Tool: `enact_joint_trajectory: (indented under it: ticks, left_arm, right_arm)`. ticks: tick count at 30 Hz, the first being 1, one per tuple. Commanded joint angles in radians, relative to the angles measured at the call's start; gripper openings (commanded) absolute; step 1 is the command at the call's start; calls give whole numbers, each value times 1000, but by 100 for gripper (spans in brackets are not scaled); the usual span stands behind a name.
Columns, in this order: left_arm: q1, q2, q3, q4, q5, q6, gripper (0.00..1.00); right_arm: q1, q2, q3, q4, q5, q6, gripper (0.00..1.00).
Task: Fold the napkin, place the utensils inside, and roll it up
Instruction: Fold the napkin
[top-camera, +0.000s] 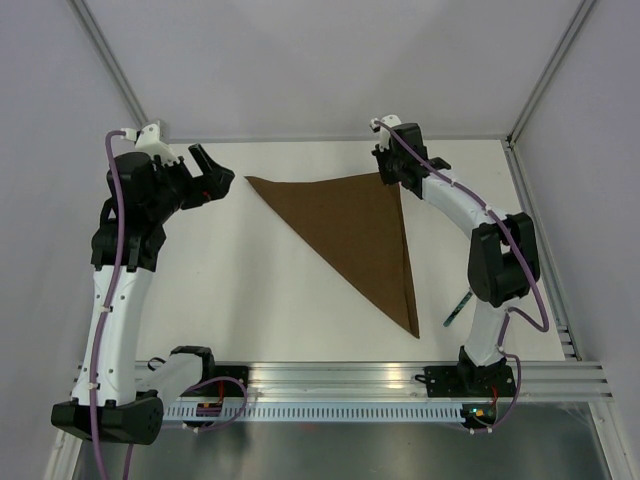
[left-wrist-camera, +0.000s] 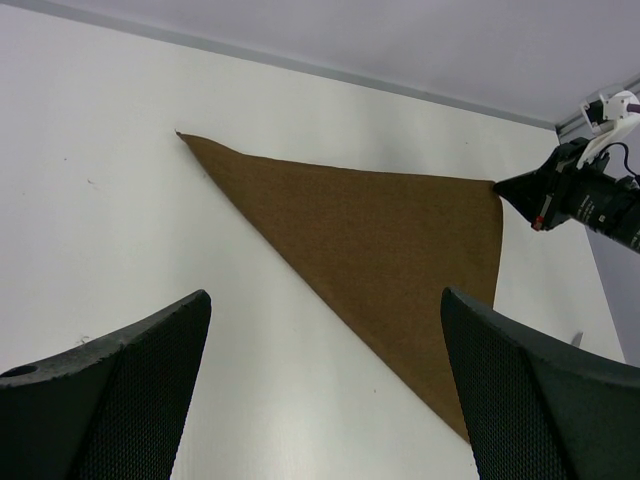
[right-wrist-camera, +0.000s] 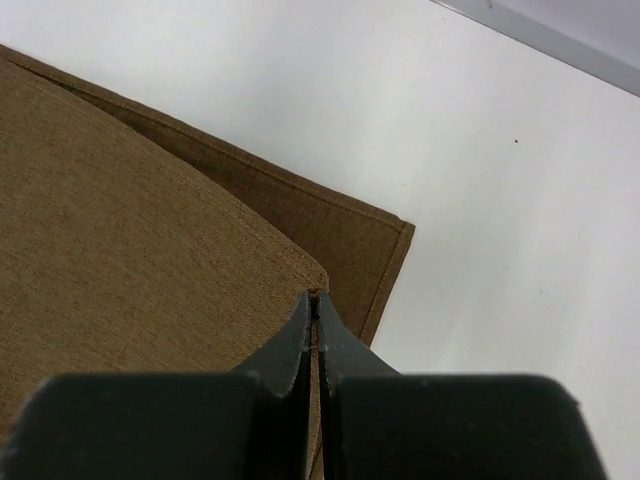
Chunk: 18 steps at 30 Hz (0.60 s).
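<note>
- Two arms are seen over a white desk (top-camera: 250, 300), one at each side of the napkin (top-camera: 350, 230).
- The napkin is laid flat near the middle of the desk as a brown triangle. One point is turned to the far left, one to the far right and one toward the near edge.
- The left arm is held upright from its base and bent over at the top. The left pincer (top-camera: 218, 178) is held just beside the napkin's far left point and is not touching it.
- The left pincer is spread wide, and nothing is held in it.
- The right arm is stretched far forward and bent at the elbow. The right pincer (top-camera: 390, 178) is set at the napkin's far right point.
- The right pincer is pressed closed, and the corner of the top layer of cloth is pinched between its tips. A second layer is seen under it in the right wrist view.
- The knife (top-camera: 457, 308) is laid on the desk by the right arm's lower part. It is apart from the napkin and partly hidden by the arm.
</note>
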Motion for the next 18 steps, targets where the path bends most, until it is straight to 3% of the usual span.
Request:
enact_joint_trajectory:
  ticks: [1, 18]
  left_arm:
    - [0, 1, -4, 37, 32, -15, 100]
    - [0, 11, -12, 43, 32, -15, 100]
  right_arm:
    - [-15, 11, 59, -2, 27, -13, 1]
    - [-33, 62, 103, -11, 30, -20, 0]
